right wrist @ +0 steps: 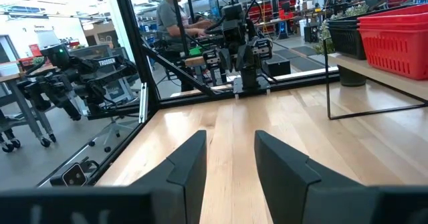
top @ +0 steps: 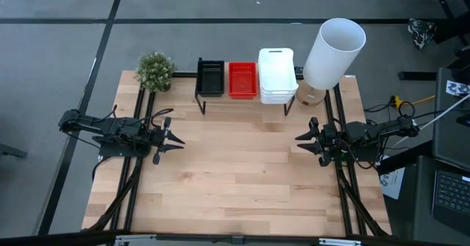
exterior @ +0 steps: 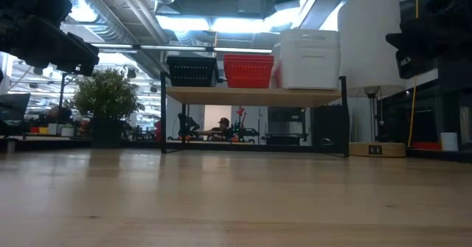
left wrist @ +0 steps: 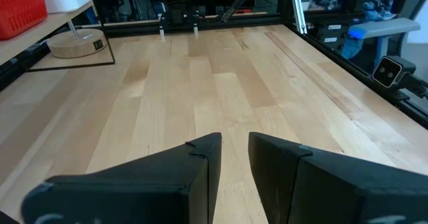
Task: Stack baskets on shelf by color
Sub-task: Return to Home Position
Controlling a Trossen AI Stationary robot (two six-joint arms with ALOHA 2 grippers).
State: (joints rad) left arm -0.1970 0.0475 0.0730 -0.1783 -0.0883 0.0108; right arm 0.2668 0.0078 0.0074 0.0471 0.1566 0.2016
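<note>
Three stacks of baskets stand side by side on the shelf [top: 246, 99] at the table's far edge: a black stack [top: 210, 77] on the left, a red stack [top: 242, 79] in the middle, a taller white stack [top: 277, 75] on the right. They also show in the low view as black [exterior: 192, 71], red [exterior: 248, 70] and white [exterior: 307, 58]. My left gripper [top: 175, 139] hovers open over the table's left side, pointing right. My right gripper [top: 302, 142] hovers open over the right side, pointing left. Both are empty, far from the shelf.
A tall white cylinder lamp [top: 334, 53] on a round wooden base stands right of the shelf. A small potted plant [top: 155, 71] sits at the far left corner. Bare wooden tabletop [top: 235, 172] lies between the two grippers. A person [right wrist: 175, 13] stands in the room beyond.
</note>
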